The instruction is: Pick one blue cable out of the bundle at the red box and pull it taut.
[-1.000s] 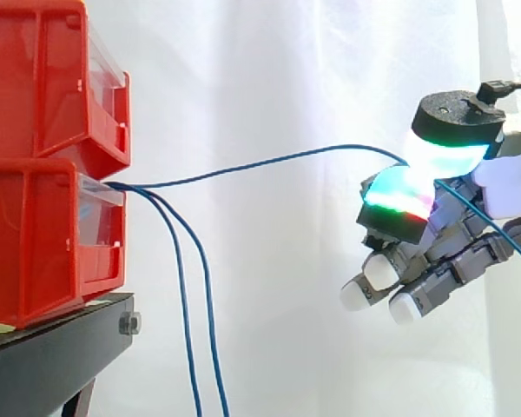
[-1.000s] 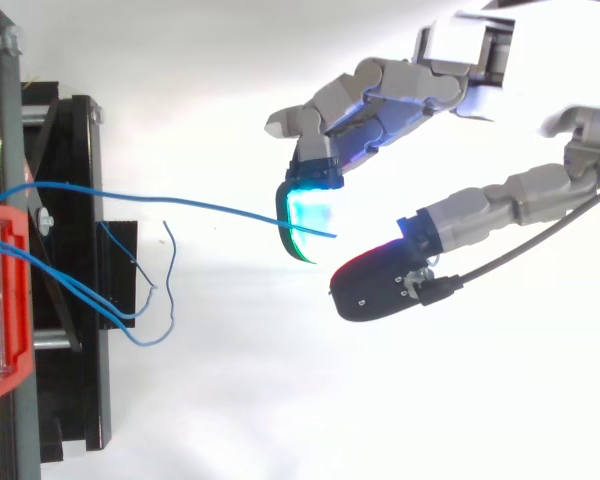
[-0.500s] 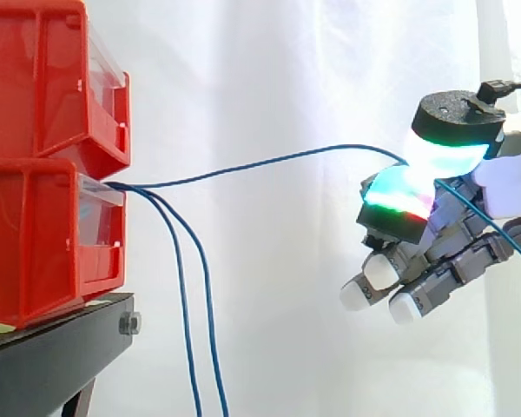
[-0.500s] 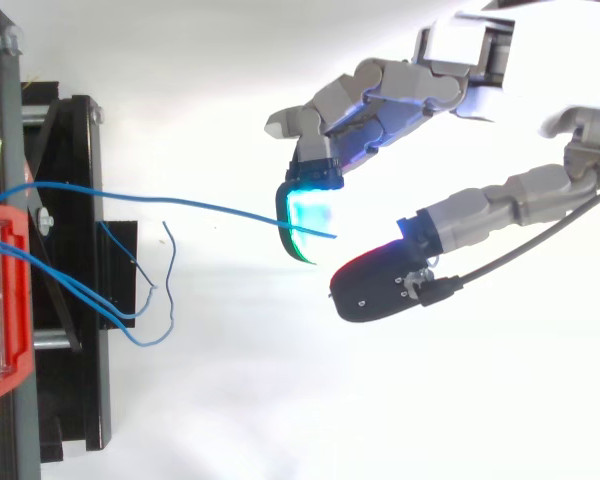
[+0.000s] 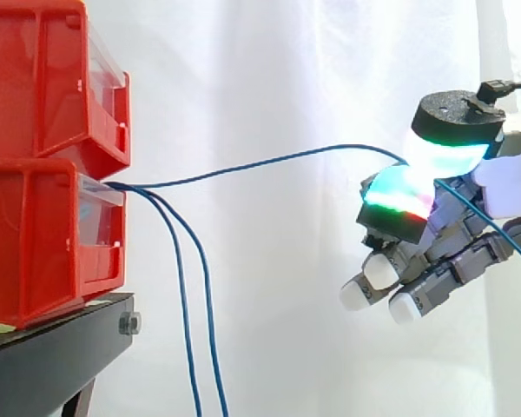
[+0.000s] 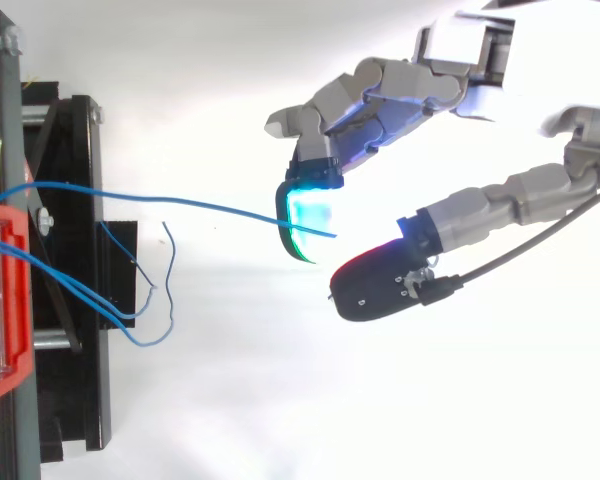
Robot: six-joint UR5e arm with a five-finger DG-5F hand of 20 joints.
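A blue cable (image 5: pixel 269 160) runs from the front of the lower red bin (image 5: pixel 35 234) in a slight upward arc to my hand (image 5: pixel 456 261) at the right. It passes between two glowing pads, one above and one below, and comes out behind them sloping down to the right edge. My hand is partly open around this cable, which still shows a gentle curve. From above, the same cable (image 6: pixel 200 206) leaves the red bin (image 6: pixel 0 300) and ends at the cyan pad of my hand (image 6: pixel 380 95).
Two more blue cables (image 5: pixel 195 330) hang down from the same bin front. An upper red bin (image 5: pixel 43 78) is stacked on the lower one, both on a black stand (image 5: pixel 61 347). A white curtain hangs behind.
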